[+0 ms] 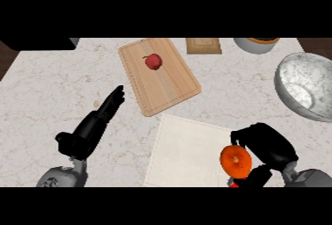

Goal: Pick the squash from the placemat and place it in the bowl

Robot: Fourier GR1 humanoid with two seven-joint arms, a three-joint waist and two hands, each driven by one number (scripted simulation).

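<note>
An orange squash (236, 161) sits in my right hand (272, 147), whose fingers curl round it at the right edge of the white placemat (185, 151). Part of the squash is hidden by the hand. The marbled grey bowl (304, 85) stands at the right edge of the counter, up and to the right of that hand. At the lower left my left hand (91, 129) rests open with its fingers straight, pointing up towards the cutting board.
A wooden cutting board (159, 74) with a red apple (153, 61) lies at the back centre. To the right of its back end are a small tan block (203, 45) and a white pot (257, 45). A dark object (39, 43) sits at the back left.
</note>
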